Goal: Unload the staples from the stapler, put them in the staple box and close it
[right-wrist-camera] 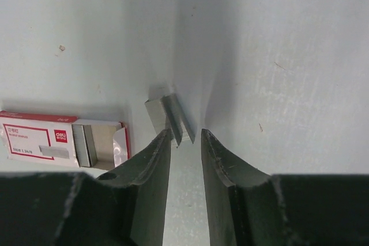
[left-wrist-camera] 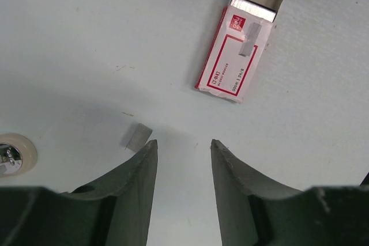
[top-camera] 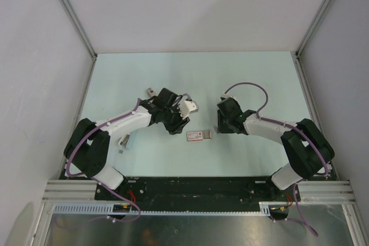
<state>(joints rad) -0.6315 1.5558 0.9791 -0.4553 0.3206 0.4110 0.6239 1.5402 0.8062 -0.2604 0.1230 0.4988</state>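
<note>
Top view first: the staple box [top-camera: 199, 136], pinkish-white with red edging, lies flat on the pale tabletop [top-camera: 144, 73] between the two arms. One arm sits at its 10 o'clock, the other at its 2 o'clock. It reads as a printed card box, and which thing here is the stapler I cannot tell.

Over to the left wrist: the left gripper [left-wrist-camera: 181, 145] has its jaws spread, with only bare surface between them. The box lies at 1 o'clock from them, well apart. Its flap is open at the 12 o'clock end and grey staples [left-wrist-camera: 252, 7] show inside. A small grey piece [left-wrist-camera: 136, 136] lies just beside the tip of the 9 o'clock finger. A white ring [left-wrist-camera: 14, 152] with a shiny middle peeks in at the 9 o'clock edge.

Right wrist now: the right gripper [right-wrist-camera: 185, 133] holds its jaws narrowly apart and pinches nothing. A short staple strip [right-wrist-camera: 164, 113] sits at 11 o'clock, against the 9 o'clock fingertip and clear of the other. Here the box is at 9 o'clock, with its open end facing 3 o'clock.
</note>
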